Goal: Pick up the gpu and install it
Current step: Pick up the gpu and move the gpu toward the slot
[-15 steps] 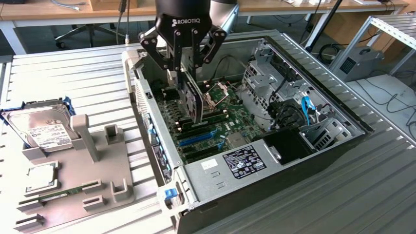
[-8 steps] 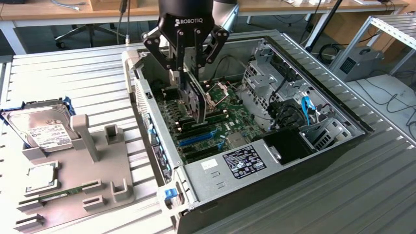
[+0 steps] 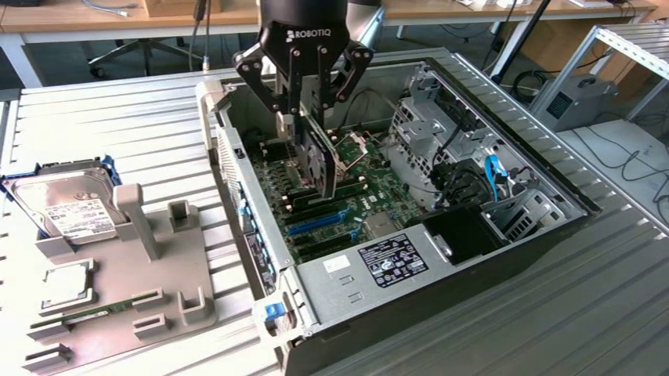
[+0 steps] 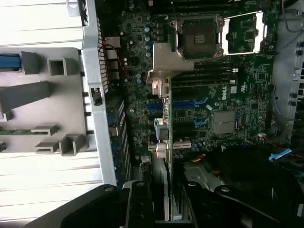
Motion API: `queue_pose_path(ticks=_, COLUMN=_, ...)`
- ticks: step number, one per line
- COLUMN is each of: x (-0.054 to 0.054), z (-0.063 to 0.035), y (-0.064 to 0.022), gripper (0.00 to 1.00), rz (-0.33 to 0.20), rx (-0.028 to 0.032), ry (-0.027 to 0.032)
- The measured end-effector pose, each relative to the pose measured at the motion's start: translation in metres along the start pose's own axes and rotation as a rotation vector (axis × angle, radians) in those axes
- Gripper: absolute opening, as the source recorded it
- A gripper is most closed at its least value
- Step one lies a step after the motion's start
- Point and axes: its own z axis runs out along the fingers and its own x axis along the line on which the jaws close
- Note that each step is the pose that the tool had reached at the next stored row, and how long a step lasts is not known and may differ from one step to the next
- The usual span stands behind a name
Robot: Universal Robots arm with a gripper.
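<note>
One gripper (image 3: 301,119) clamped on the gpu (image 3: 319,164), card upright inside open computer case (image 3: 522,133), above motherboard (image 3: 381,188)

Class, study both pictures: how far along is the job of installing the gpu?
Done: the gpu is lifted and inside the open computer case. In hand: the pincer grips its top edge, holding it upright over the motherboard. Left: it does not look seated in the blue slots yet.
</note>
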Motion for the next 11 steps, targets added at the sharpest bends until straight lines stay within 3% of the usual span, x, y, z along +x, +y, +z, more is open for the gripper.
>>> queue_pose_path(ticks=11, x=-0.0057, z=0.0002, y=0.0010, gripper=0.29, rz=-0.001, rx=0.0276, ry=-0.0021)
